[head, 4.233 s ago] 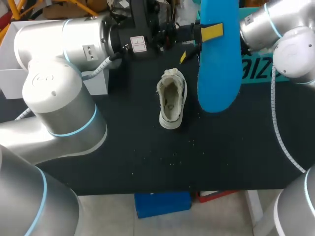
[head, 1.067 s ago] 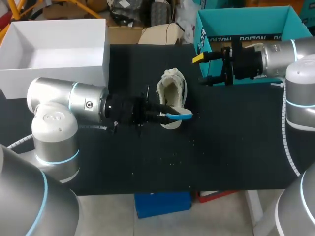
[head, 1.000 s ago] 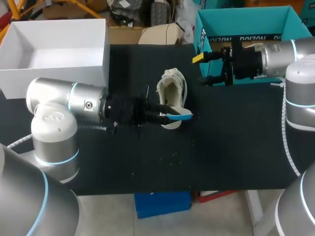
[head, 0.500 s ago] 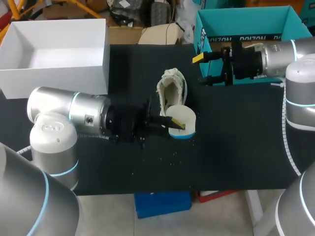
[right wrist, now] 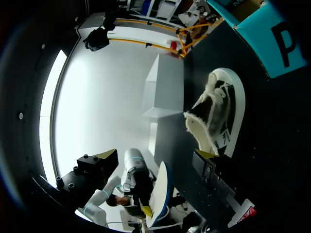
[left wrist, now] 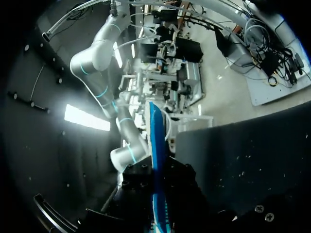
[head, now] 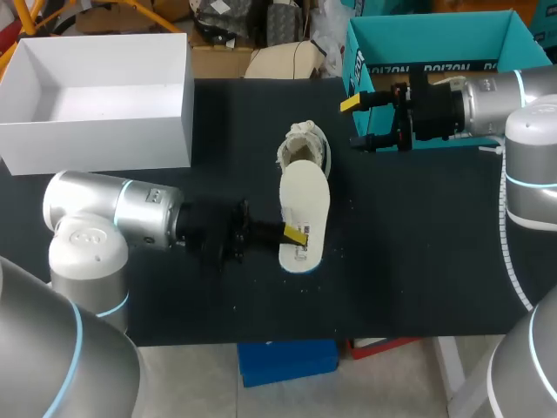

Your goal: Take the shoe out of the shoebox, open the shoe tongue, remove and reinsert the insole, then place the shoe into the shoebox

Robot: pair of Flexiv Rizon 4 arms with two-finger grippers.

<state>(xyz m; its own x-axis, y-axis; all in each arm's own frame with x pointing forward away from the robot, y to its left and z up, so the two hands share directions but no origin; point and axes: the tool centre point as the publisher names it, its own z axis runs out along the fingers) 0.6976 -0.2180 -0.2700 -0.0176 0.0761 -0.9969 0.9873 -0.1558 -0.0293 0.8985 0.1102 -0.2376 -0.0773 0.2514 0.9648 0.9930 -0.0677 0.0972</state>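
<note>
A black table (head: 418,244) seen from above, with two robot arms reaching in from either side. Near the middle lies a pale, worn shoe (head: 305,144), its opening facing up. Only its far end, with the ragged collar and tongue, shows in the head view. The rest is covered by an insole (head: 305,209), white side up, lying lengthwise over the shoe and running past its near end. I cannot tell whether the insole rests on the shoe or is held just above it.

The left gripper (head: 296,233) comes in from the shoe's left side. Its fingers are closed narrowly on the insole's near left edge, one yellow tip showing on top of it. In the left wrist view the insole (left wrist: 155,145) appears edge-on as a thin blue strip rising from between that gripper's dark fingers.

The right gripper (head: 359,122) hangs to the right of the shoe's far end, well apart from it. Its fingers are spread wide with nothing between them. It sits just in front of a teal shoebox (head: 435,43), which stands open to the right of the shoe and beyond it.

An open white box (head: 96,144) stands to the left of the shoe, farther back on the table.
</note>
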